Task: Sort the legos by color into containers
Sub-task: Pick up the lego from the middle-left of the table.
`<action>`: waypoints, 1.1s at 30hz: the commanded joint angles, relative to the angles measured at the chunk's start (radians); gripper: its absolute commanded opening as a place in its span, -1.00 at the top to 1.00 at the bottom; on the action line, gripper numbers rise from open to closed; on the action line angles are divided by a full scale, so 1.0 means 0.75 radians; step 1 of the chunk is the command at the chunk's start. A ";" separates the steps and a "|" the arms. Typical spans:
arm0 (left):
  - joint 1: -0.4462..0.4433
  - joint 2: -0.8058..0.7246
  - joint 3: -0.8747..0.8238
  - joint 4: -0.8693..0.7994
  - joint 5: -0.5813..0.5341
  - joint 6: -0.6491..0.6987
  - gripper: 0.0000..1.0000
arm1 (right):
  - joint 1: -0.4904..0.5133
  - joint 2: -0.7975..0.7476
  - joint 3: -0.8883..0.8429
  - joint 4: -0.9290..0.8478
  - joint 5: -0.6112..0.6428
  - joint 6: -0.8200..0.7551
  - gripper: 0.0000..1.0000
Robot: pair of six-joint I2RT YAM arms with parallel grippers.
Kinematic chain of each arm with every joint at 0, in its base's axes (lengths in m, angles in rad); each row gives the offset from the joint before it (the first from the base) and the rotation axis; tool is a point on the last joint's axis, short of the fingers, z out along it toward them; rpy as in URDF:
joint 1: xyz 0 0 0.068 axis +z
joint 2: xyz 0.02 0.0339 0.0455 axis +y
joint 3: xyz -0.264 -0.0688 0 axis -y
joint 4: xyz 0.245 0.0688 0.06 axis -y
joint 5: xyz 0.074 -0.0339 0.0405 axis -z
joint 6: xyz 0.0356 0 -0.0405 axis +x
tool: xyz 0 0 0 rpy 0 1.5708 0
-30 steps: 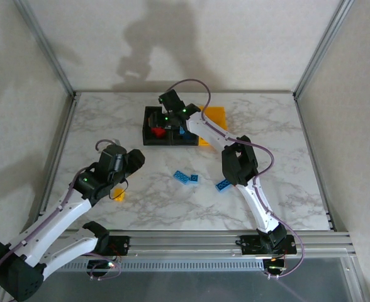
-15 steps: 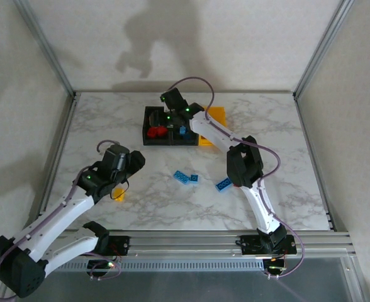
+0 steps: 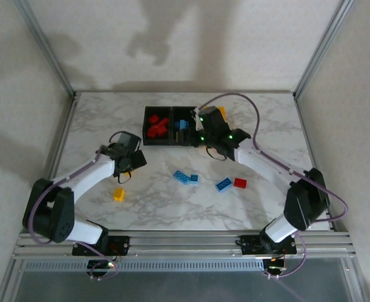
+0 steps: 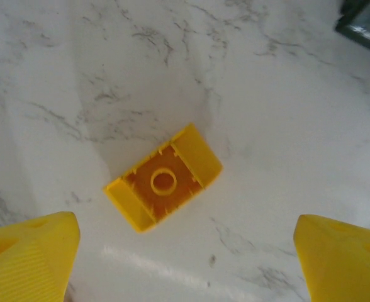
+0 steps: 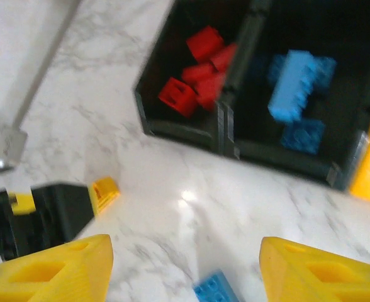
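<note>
The containers stand in a row at the back: a black bin [image 3: 148,112] with red legos [image 5: 201,75], a black bin [image 3: 176,142] with blue legos [image 5: 295,94], and a yellow bin [image 3: 221,113] partly behind my right arm. A yellow lego [image 4: 164,185] lies upside down on the marble [image 3: 118,194]. My left gripper [image 4: 188,251] hovers open above it, nothing between its fingers, also seen from above [image 3: 129,165]. My right gripper [image 5: 185,270] is open and empty just in front of the bins [image 3: 201,135]. Loose blue legos [image 3: 185,178] [image 3: 223,185] and a red lego [image 3: 240,183] lie mid-table.
The table is white marble with metal frame rails along its left [image 3: 59,151] and right [image 3: 311,157] edges. My left gripper's black body [image 5: 53,217] shows at the left of the right wrist view. A blue lego [image 5: 215,290] lies just below my right fingers.
My right arm swung back off the bins and its elbow moved right, uncovering a red lego. My left gripper opened wider and moved down toward the yellow lego.
</note>
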 commanded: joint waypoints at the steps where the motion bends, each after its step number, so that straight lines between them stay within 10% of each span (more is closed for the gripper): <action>1: 0.033 0.123 0.083 -0.007 -0.022 0.157 -0.78 | -0.055 -0.113 -0.154 0.019 0.042 -0.002 -0.25; 16: 0.044 0.309 0.162 -0.050 0.150 0.268 -0.76 | -0.156 -0.243 -0.264 -0.019 0.044 0.004 -0.24; 29: -0.013 0.307 0.103 -0.034 0.183 0.224 0.41 | -0.158 -0.234 -0.257 -0.023 0.048 0.016 -0.23; 33: -0.076 0.287 0.184 -0.058 0.181 0.193 0.50 | -0.160 -0.279 -0.285 -0.047 0.056 0.016 -0.23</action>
